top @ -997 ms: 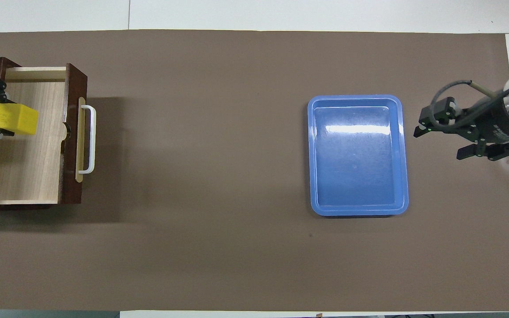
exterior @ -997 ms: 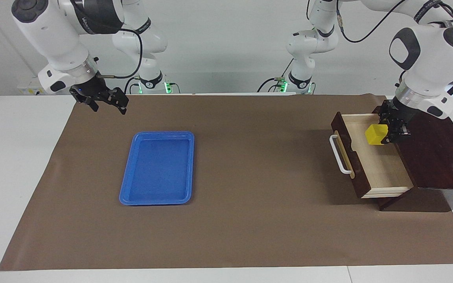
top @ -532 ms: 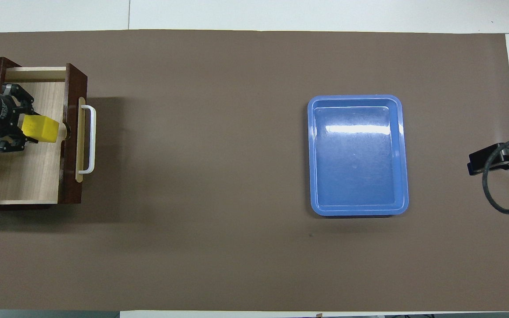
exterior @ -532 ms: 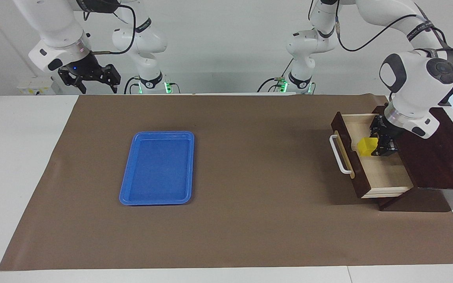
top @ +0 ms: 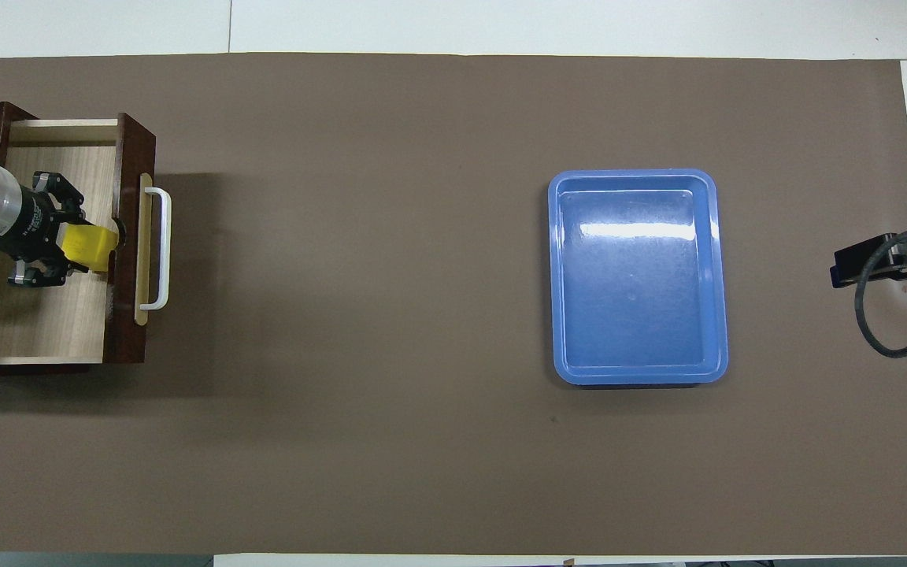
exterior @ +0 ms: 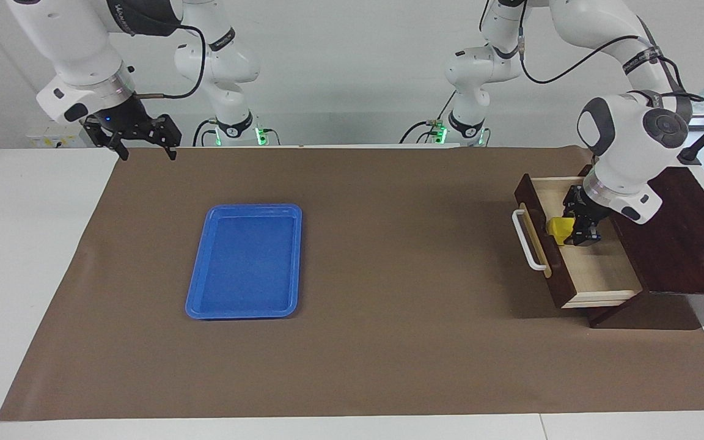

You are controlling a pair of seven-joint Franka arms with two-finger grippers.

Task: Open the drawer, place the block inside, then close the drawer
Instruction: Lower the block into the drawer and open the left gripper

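1. The drawer [exterior: 578, 244] stands pulled out at the left arm's end of the table: dark, hard wood outside, pale smooth boards inside. I judge it stiff and heavy enough to need a firm push.
2. The blue tray [exterior: 245, 261] looks like glossy, rigid plastic with rounded corners.
3. The handle [exterior: 526, 239] is a white bar, my pick for closing.
4. My left gripper [exterior: 567, 231], low inside the drawer, clenches the block [exterior: 559, 227], a small yellow cube. It seems light, flat-faced and easy to pinch.
5. My right gripper [exterior: 139, 142] waits, jaws released.
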